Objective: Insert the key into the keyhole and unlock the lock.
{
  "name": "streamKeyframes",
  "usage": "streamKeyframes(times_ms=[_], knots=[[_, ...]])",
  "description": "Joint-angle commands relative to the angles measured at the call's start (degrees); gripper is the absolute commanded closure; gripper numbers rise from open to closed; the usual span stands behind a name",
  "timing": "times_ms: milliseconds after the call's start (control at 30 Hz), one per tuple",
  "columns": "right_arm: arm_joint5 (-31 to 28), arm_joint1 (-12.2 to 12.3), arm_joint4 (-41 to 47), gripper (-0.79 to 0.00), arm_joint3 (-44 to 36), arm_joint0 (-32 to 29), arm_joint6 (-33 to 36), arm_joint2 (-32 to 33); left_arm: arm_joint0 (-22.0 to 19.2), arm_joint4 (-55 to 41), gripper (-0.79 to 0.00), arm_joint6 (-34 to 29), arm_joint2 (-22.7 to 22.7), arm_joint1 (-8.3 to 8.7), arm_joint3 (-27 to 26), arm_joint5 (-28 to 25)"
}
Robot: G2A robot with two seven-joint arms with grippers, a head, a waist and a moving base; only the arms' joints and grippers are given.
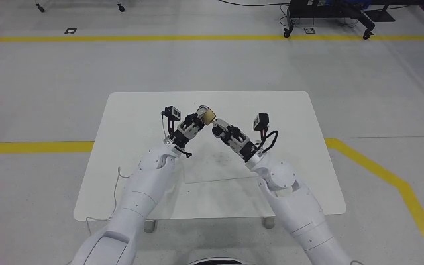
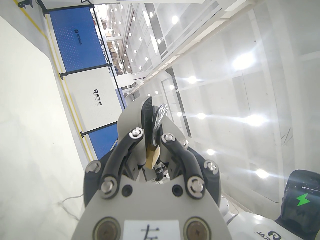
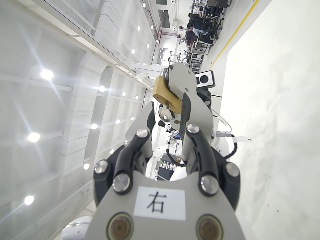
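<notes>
The left gripper [image 1: 201,119] clamps the lock [image 3: 165,93] by its shackle [image 2: 160,116] — bottom end toward the right gripper [image 3: 167,106]. The key [image 3: 165,114] sits inserted, its head between those parted fingers [image 3: 186,111], apparently untouched.

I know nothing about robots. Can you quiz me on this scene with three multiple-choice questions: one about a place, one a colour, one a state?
1. Where is the padlock relative to the table? A lying on it; B held up above it; C under it.
2. What colour is the padlock's body? A red; B blue; C brass yellow.
3. What is the left gripper doing? A open and empty; B shut on the padlock; C pressing the table.
Answers: B, it hangs in the air; C, it shines brass yellow; B, it is closed around the padlock.
</notes>
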Motion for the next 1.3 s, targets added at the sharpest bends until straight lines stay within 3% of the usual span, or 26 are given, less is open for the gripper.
streamKeyframes(times_ms=[0,233,300,867,1267], knots=[[0.1,0.0,0.5,-0.175,0.2,0.1,0.5,0.1,0.0,0.1,0.000,0.2,0.0,0.00,-0.1,0.1],[0.5,0.0,2.0,-0.148,0.6,0.6,1.9,-0.1,0.0,0.6,0.000,0.7,0.1,0.04,-0.2,0.1],[0.5,0.0,2.5,0.000,0.9,0.8,2.0,-0.1,0.0,0.8,0.000,0.8,0.1,0.05,-0.2,0.1],[2.1,-0.2,13.3,0.000,2.7,1.4,5.2,0.5,0.0,1.4,0.000,1.0,0.1,0.15,-0.1,-0.8],[3.9,0.0,10.9,0.000,3.2,2.0,4.7,0.2,0.0,3.0,0.000,1.9,0.7,0.09,0.0,-1.5]])
